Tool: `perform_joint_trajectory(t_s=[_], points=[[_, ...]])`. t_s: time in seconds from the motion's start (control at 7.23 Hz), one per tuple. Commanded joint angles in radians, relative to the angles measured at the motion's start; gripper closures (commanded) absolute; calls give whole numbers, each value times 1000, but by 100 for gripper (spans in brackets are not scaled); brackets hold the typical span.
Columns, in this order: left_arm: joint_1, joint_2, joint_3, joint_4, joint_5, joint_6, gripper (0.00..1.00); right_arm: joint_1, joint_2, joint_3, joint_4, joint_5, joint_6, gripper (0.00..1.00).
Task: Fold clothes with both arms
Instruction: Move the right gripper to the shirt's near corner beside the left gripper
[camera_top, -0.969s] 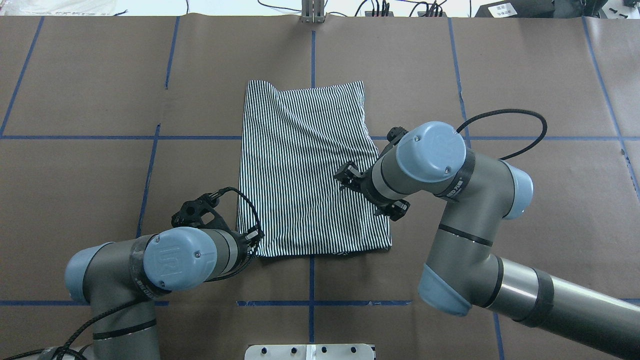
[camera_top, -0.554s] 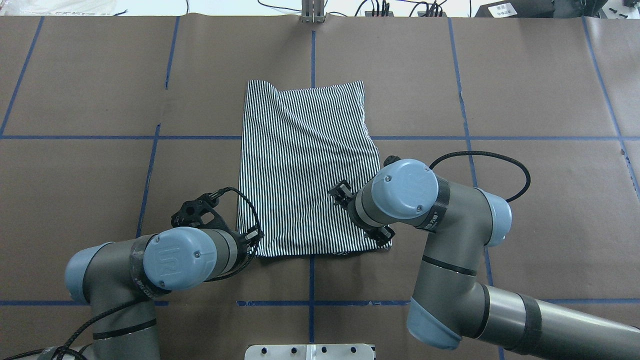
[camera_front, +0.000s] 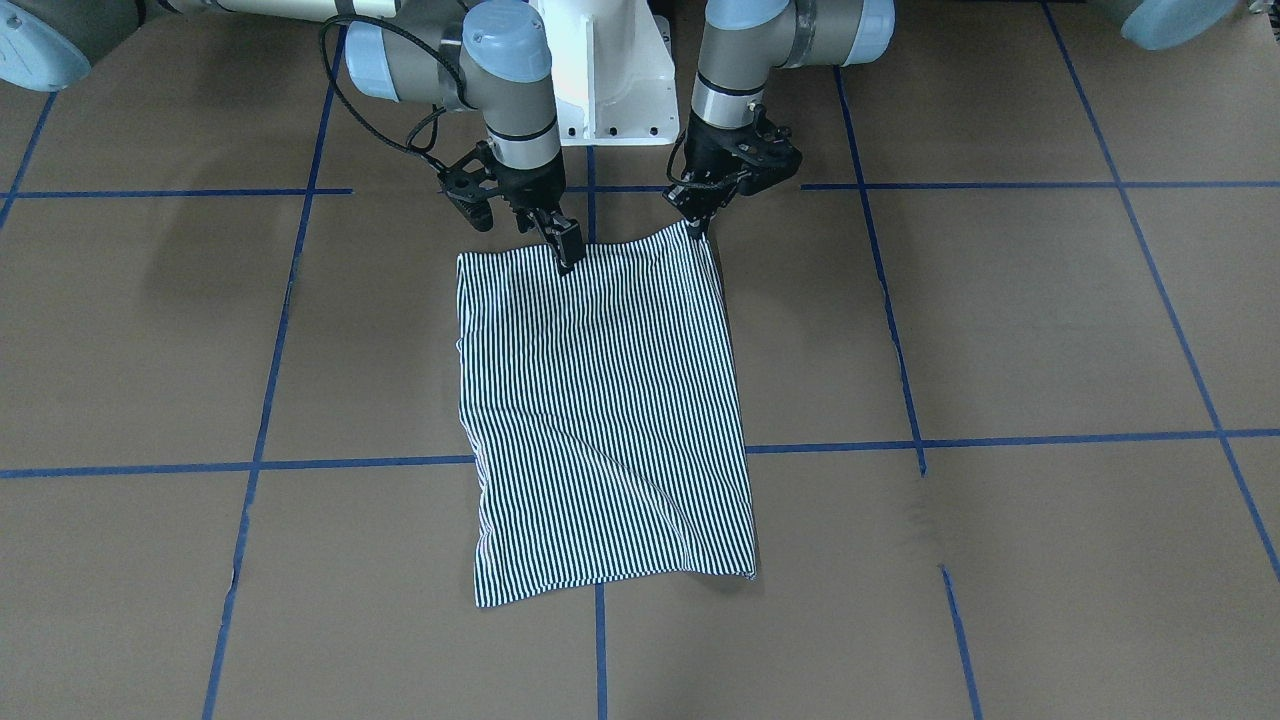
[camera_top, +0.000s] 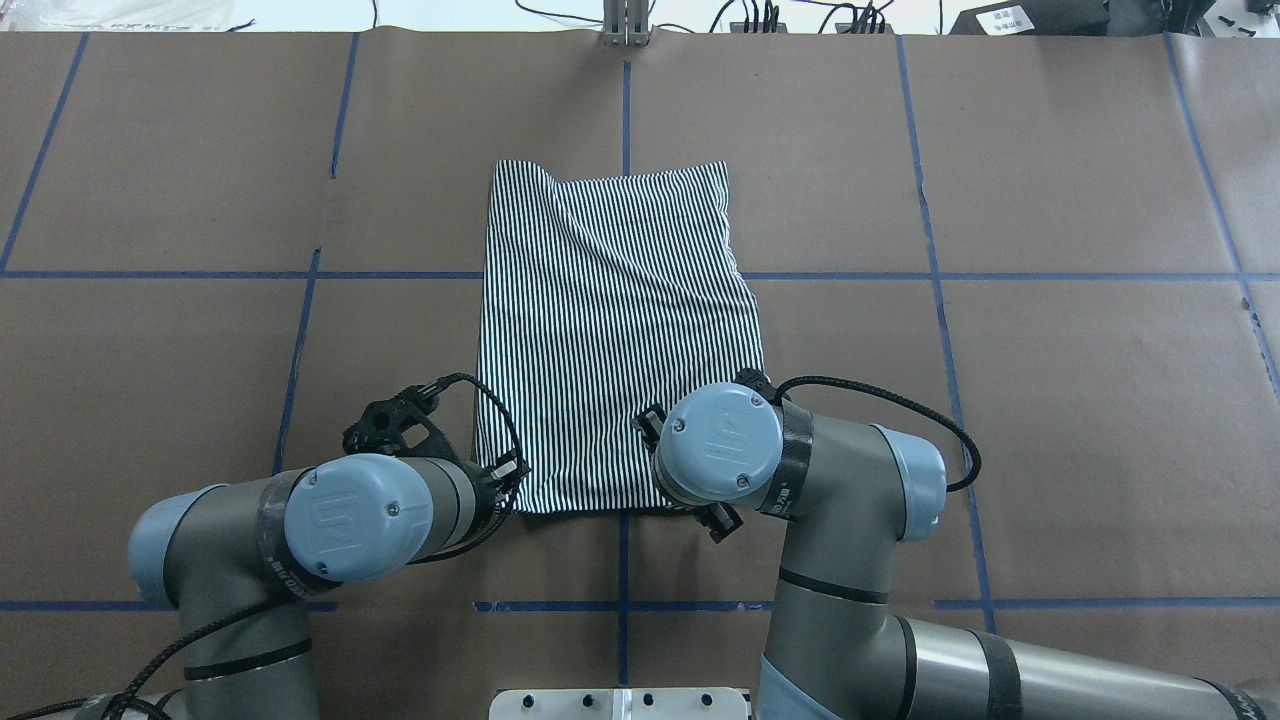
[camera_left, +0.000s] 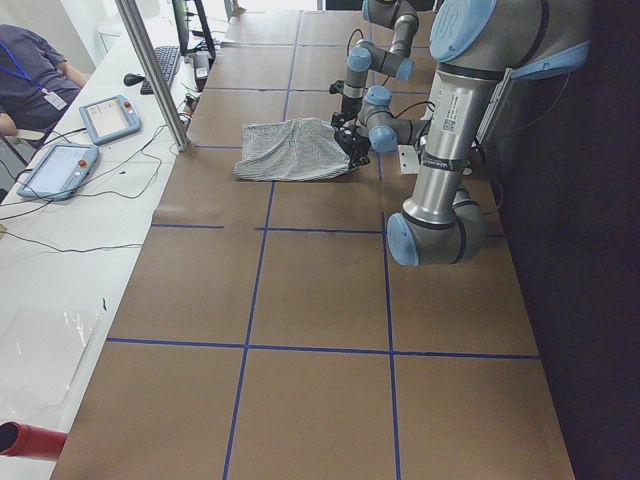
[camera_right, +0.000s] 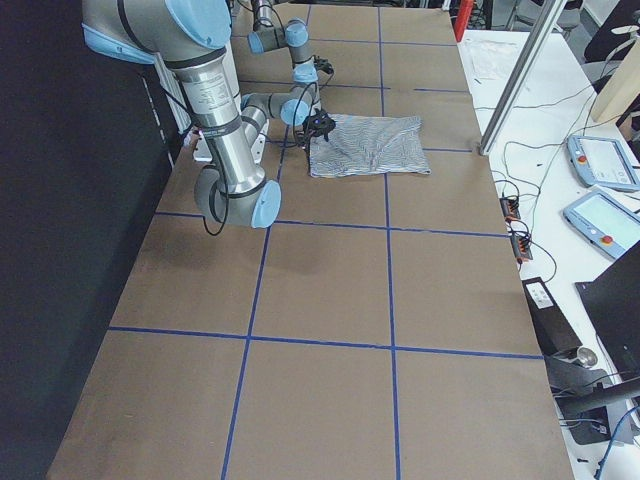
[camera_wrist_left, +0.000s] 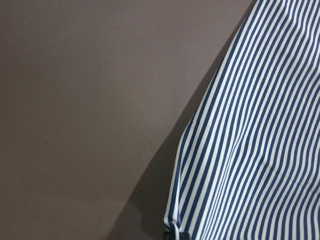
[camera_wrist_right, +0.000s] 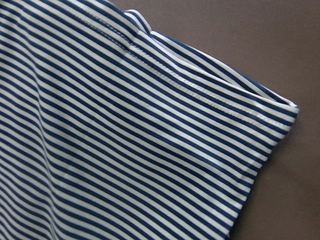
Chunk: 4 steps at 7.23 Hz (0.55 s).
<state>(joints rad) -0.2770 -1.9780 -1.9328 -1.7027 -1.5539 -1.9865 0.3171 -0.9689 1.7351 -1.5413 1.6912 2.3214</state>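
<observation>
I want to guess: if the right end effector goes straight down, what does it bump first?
Probably the striped shirt, near its edge closest to the robot; the right end effector points down over it.

Folded navy-and-white striped polo shirt (camera_top: 610, 330) lies mid brown paper-covered table (camera_top: 1050, 400). Black left gripper (camera_front: 697, 218) at shirt's robot-side left corner; black right gripper (camera_front: 565, 250) on same edge, approx. mid.
</observation>
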Motion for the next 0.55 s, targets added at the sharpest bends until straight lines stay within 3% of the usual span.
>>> perform_joint_trajectory(t_s=[0.0,0.42], points=[[1,-1,-5,2,-2,-1,100,-7,-4,-12,-19,-2,7,0],[1,2,-3,0,-2,-2,100,-12,-7,-41,-19,-2,6,0]])
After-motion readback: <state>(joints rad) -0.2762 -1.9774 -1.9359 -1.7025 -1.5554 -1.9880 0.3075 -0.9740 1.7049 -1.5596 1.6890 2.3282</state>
